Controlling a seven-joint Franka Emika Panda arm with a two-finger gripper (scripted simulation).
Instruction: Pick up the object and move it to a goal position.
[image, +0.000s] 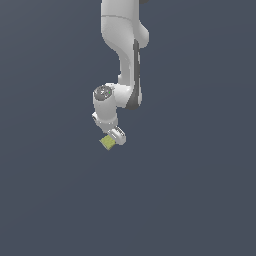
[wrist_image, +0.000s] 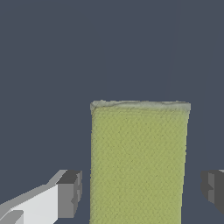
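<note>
The olive block (image: 107, 143) is a small flat plain rectangle lying on the dark grey floor, just below the white arm's hand. In the wrist view the block (wrist_image: 139, 157) fills the lower middle and stands between the two fingers. My gripper (image: 113, 138) is low over the block and open; it also shows in the wrist view (wrist_image: 142, 190). One dark finger pad (wrist_image: 70, 192) and the other pad (wrist_image: 213, 187) each sit a small gap away from the block's sides, not touching it.
The white arm (image: 125, 45) comes down from the top of the exterior view. A plain dark grey floor (image: 200, 200) surrounds it. No goal marker shows.
</note>
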